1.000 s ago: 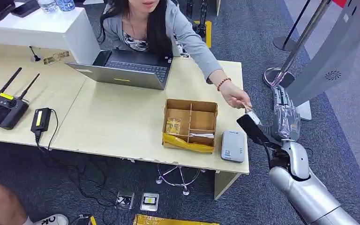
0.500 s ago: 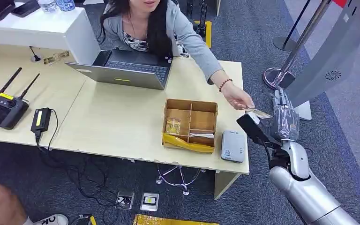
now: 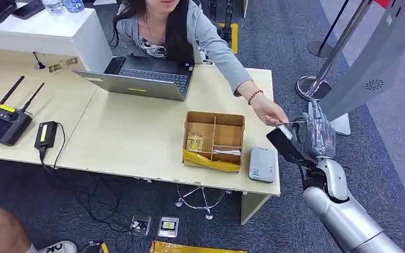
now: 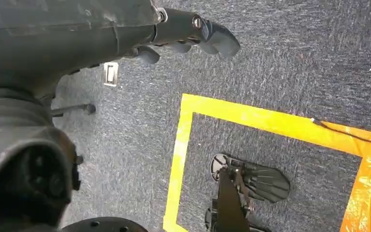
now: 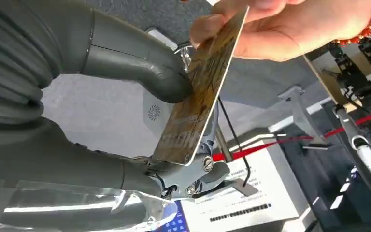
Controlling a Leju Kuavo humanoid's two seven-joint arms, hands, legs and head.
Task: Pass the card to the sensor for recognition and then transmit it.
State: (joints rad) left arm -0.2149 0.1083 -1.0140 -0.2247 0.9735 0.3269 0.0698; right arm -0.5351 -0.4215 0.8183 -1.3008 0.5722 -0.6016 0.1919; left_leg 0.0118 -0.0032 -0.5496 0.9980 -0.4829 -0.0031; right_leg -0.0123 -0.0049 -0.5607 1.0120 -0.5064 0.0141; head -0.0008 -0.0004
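At right of centre the card (image 5: 200, 92) is pinched by the right robot hand (image 3: 316, 136) and a person's hand (image 5: 290, 26) together, handover unfinished, sensor (image 3: 262, 164) pass not yet made.

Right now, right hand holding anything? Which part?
The thin brown patterned card: right hand thumb presses one face, fingers back the other, at its lower half. A person's hand pinches the opposite end.

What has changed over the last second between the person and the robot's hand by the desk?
The person's hand has carried the card in between the thumb and fingers of the robot's right hand. The thumb now presses on the card, while the person grips its other end. The wooden box and the grey reader stayed put.
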